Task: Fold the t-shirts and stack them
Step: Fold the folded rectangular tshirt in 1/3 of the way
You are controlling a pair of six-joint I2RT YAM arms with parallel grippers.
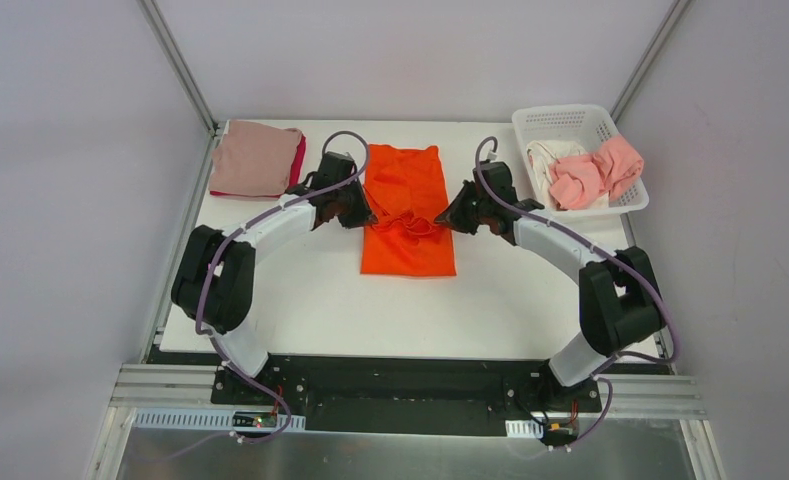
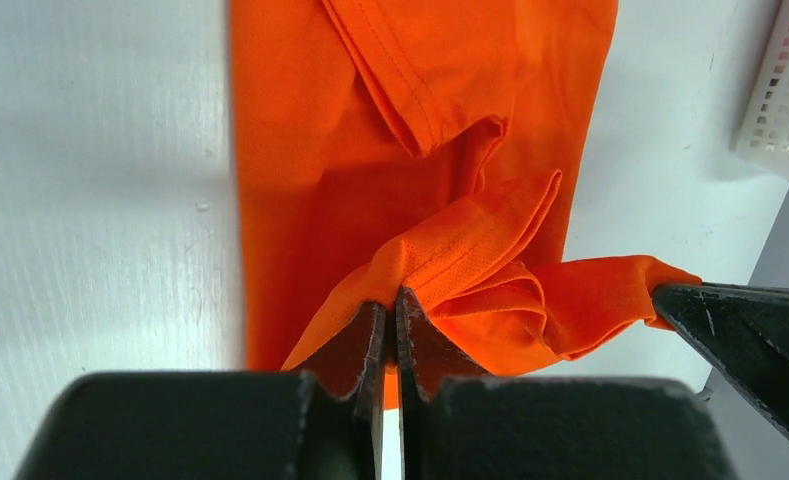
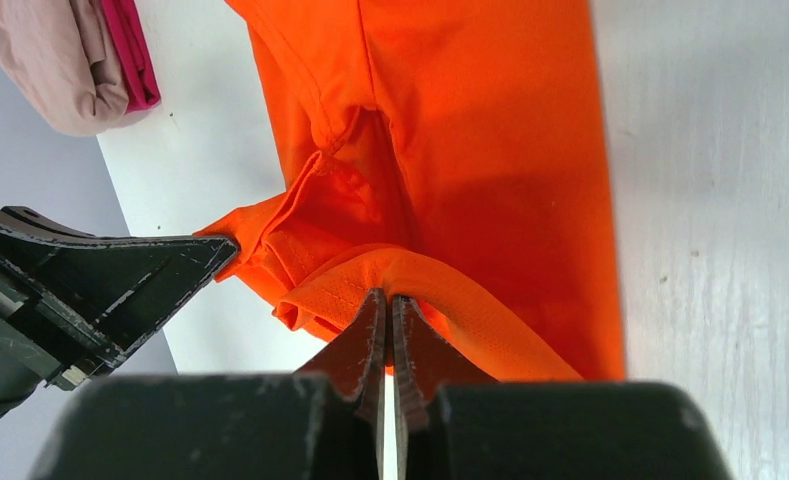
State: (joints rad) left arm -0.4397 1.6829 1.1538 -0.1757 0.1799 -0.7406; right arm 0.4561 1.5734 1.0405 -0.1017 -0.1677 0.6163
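The bright orange t-shirt [image 1: 407,210] lies as a long strip on the middle of the white table [image 1: 310,300], its near part raised and doubled over. My left gripper [image 1: 362,216] is shut on the shirt's hem at its left side; the pinch shows in the left wrist view [image 2: 391,296]. My right gripper [image 1: 442,217] is shut on the hem at the right side, as the right wrist view [image 3: 383,298] shows. The cloth between them sags in folds. A dusty pink shirt [image 1: 255,158] lies folded on a crimson one [image 1: 299,157] at the back left.
A white lattice basket [image 1: 580,160] at the back right holds a salmon pink shirt [image 1: 600,170] and a white one [image 1: 545,160]. Frame posts run up at the table's back corners. The other arm's fingers [image 2: 750,335] show in each wrist view.
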